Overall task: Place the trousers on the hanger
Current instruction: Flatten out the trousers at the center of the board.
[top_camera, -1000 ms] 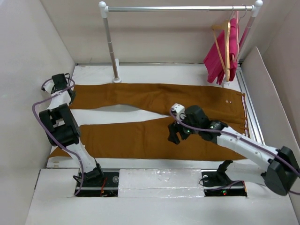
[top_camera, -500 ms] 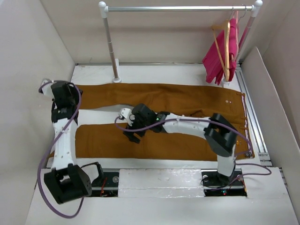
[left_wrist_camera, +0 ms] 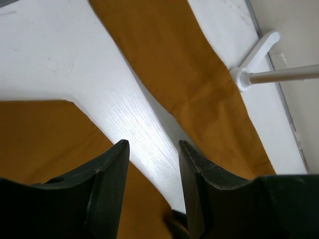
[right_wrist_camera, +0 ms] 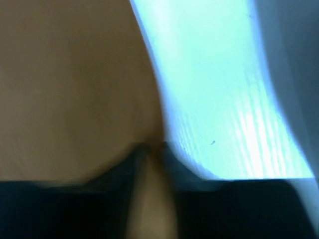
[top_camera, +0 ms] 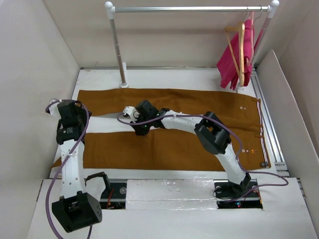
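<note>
The rust-brown trousers (top_camera: 199, 107) lie flat on the table, both legs pointing left and the waist at the right. My right gripper (top_camera: 141, 128) reaches far left to the inner edge of the near leg. In the blurred right wrist view it (right_wrist_camera: 153, 147) is shut on a fold of the brown cloth (right_wrist_camera: 75, 74). My left gripper (top_camera: 75, 119) hovers over the white gap between the legs near the cuffs, open and empty (left_wrist_camera: 152, 144). The tan wooden hanger (top_camera: 241, 46) hangs from the rail at the back right.
A white-and-silver clothes rail (top_camera: 189, 8) spans the back, its left post (top_camera: 118, 47) standing on a foot (left_wrist_camera: 254, 55) beside the far leg. A bright pink garment (top_camera: 234, 62) hangs behind the hanger. Pale walls close in both sides.
My right arm stretched left from the middle of the near leg to its inner edge and shut there. My left arm drew back from the far leg's cuff, and its gripper opened.
</note>
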Available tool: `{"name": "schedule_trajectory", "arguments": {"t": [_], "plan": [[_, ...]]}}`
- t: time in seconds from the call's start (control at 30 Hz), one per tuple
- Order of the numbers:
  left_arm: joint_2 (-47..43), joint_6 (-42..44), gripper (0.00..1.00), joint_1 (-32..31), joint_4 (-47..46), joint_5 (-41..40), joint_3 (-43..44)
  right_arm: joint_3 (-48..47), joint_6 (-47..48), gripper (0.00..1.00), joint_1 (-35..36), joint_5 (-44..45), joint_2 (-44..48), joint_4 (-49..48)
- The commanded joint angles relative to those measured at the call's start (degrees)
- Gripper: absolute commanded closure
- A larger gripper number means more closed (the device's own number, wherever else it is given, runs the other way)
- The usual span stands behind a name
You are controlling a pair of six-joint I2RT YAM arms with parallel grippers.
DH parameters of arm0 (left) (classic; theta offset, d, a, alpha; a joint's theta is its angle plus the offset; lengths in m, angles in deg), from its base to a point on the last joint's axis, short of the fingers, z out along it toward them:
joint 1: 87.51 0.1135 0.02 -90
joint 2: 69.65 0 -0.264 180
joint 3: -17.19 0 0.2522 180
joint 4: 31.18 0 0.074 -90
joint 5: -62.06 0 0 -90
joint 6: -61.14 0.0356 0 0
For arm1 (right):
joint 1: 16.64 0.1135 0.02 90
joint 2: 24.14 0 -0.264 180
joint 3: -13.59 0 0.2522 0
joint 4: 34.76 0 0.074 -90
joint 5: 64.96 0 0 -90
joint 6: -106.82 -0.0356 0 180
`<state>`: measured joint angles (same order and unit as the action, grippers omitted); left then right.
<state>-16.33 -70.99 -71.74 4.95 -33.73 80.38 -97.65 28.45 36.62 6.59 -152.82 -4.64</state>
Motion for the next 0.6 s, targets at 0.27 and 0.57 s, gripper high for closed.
{"name": "schedule_trajectory", "arguments": {"t": [0.27,0.57], "plan": [[-0.6,4.1,0.60,-0.8,2.5,4.6,0.2,4.9,-2.6,1.00,-10.9,-5.8,12.6,-7.6],[-1.4,5.1,0.59,-0.8,6.5,-1.5,-1.2,11.3,3.3,1.00,-13.9,-5.0,18.0,-0.6]]}}
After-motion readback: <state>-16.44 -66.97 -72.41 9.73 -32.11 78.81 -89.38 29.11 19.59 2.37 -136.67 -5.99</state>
